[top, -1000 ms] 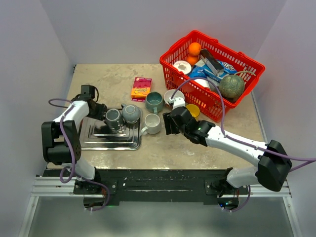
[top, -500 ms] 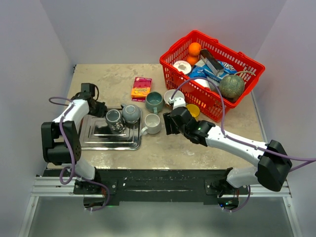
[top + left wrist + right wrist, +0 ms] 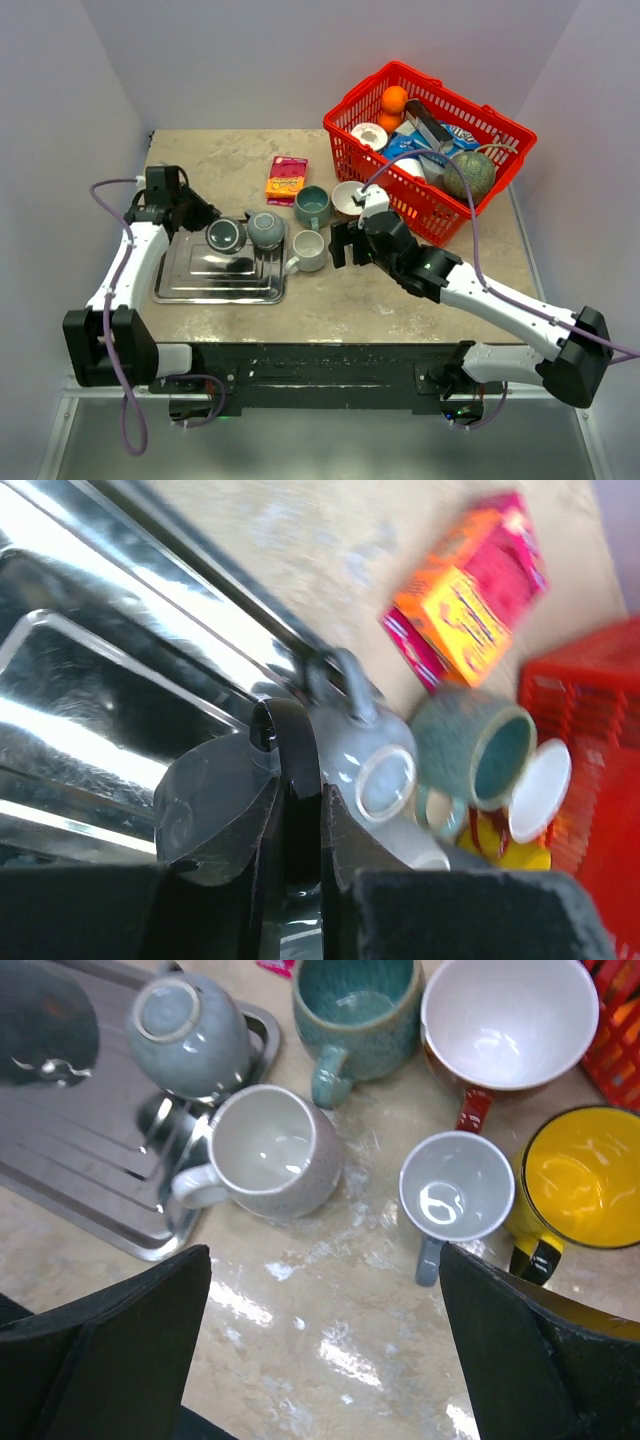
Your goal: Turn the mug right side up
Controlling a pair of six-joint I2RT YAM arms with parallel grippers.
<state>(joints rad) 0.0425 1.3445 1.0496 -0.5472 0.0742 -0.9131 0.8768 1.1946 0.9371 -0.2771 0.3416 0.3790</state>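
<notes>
A dark grey mug point(image 3: 226, 235) hangs just over the steel tray point(image 3: 200, 285), its mouth facing up. My left gripper point(image 3: 204, 221) is shut on its handle; in the left wrist view the fingers point(image 3: 262, 820) pinch the mug's dark handle. A blue-grey mug point(image 3: 265, 229) stands upside down on the tray's right end, also in the left wrist view point(image 3: 372, 760) and the right wrist view point(image 3: 185, 1025). My right gripper point(image 3: 345, 246) is open and empty above the table, right of a white mug point(image 3: 265, 1150).
Upright mugs stand mid-table: teal point(image 3: 355, 1005), white-and-red point(image 3: 505, 1025), small grey point(image 3: 455, 1190), yellow point(image 3: 580, 1185). A snack packet point(image 3: 287, 178) lies behind them. A red basket point(image 3: 430, 130) of groceries fills the back right.
My left arm lifted and the dark mug in its grip turned and rose, mouth now up. My right gripper lifted.
</notes>
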